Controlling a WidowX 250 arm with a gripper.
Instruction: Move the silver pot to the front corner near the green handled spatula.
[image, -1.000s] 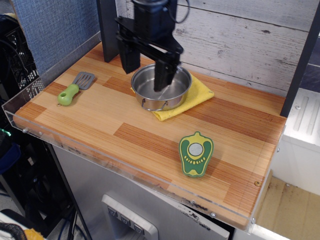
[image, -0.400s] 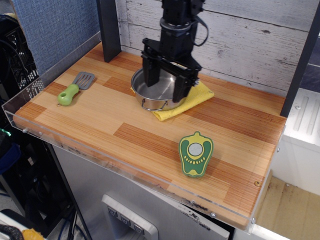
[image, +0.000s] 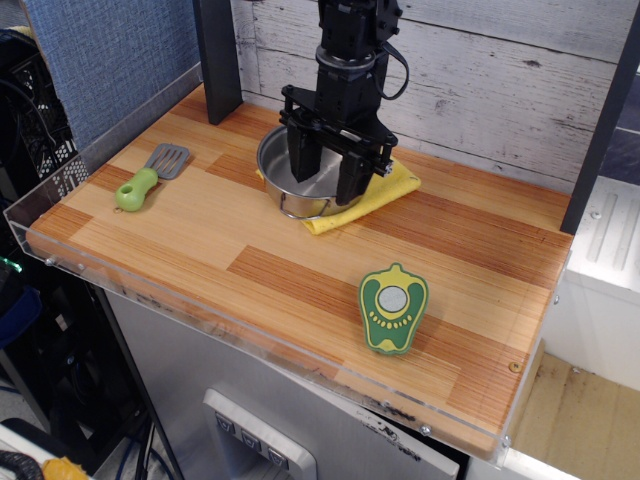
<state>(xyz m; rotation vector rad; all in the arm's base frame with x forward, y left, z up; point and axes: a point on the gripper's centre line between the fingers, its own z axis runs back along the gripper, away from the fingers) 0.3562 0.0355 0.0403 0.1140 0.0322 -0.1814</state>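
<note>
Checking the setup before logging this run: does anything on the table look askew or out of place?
The shiny silver pot sits level on the rumpled yellow cloth, with the black gripper reaching into it. Nothing looks spilled or damaged.

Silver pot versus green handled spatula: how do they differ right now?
The silver pot is round, shiny and far wider; the green handled spatula is small and slim. The pot sits on a yellow cloth with the gripper fingers reaching in; the spatula lies on bare wood near the left edge, untouched. Both have metal parts.
</note>
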